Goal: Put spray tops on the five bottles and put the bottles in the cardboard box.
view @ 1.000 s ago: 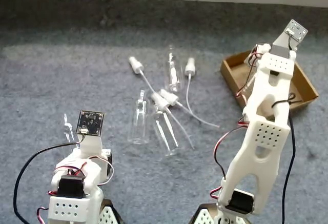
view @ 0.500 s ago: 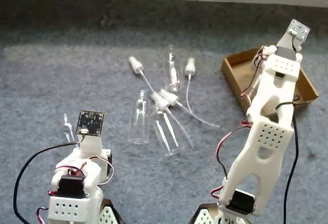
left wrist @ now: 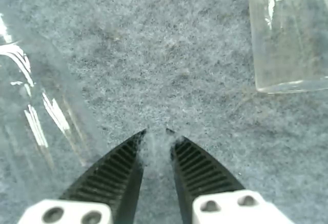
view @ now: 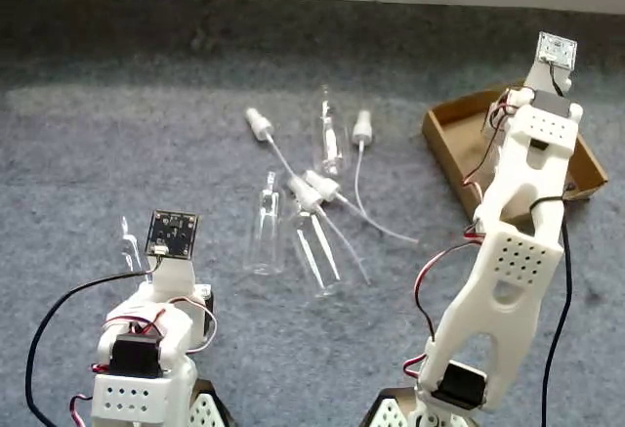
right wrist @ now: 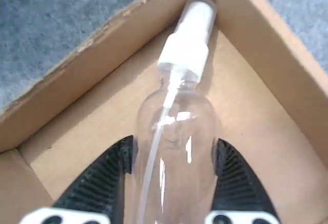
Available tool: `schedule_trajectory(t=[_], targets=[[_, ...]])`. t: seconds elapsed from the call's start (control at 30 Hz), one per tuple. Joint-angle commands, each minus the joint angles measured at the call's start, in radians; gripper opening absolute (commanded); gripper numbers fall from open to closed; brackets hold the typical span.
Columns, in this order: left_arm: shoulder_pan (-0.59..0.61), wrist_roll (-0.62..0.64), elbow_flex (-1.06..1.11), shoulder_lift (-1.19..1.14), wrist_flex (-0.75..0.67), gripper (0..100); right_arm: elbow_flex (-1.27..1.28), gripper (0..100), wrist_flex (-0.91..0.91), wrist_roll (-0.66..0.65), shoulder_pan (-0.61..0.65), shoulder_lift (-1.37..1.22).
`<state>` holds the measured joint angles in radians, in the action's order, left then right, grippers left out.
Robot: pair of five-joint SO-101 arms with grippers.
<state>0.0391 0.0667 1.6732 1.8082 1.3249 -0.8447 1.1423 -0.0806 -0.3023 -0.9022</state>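
My right gripper (right wrist: 174,143) is shut on a clear bottle (right wrist: 177,126) with a white spray top (right wrist: 187,39). It holds the bottle low inside a corner of the cardboard box (right wrist: 77,65), top toward the corner. In the high view the right arm (view: 527,183) stretches over the box (view: 449,139). Three open clear bottles (view: 331,139) (view: 265,222) (view: 314,246) lie mid-table among several loose spray tops (view: 259,122) (view: 362,129) (view: 320,186). My left gripper (left wrist: 156,131) rests shut on the carpet with nothing in it, between two bottles (left wrist: 25,111) (left wrist: 287,34).
Grey carpet covers the table. One more clear bottle (view: 130,246) lies by the left arm's wrist (view: 174,234). The spray tops' long dip tubes (view: 376,217) trail across the carpet toward the right arm's base.
The right arm has swung farther out over the cardboard box, carrying the bottle with it. The left arm and the loose bottles and tops have stayed put.
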Motion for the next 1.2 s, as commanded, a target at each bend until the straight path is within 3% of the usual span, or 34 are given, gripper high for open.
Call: schedule_trajectory(t=[0.0, 0.47, 1.17], targets=[[-0.01, -0.009, 0.022, 0.007, 0.002, 1, -0.021, 9.1, -0.012, -0.038, -0.013, 0.031], [-0.01, -0.009, 0.022, 0.007, 0.002, 1, -0.021, 9.1, 0.087, -0.04, -0.031, 0.189], [-0.01, -0.009, 0.022, 0.007, 0.002, 1, -0.013, 9.1, 0.088, -0.04, -0.033, 0.346]])
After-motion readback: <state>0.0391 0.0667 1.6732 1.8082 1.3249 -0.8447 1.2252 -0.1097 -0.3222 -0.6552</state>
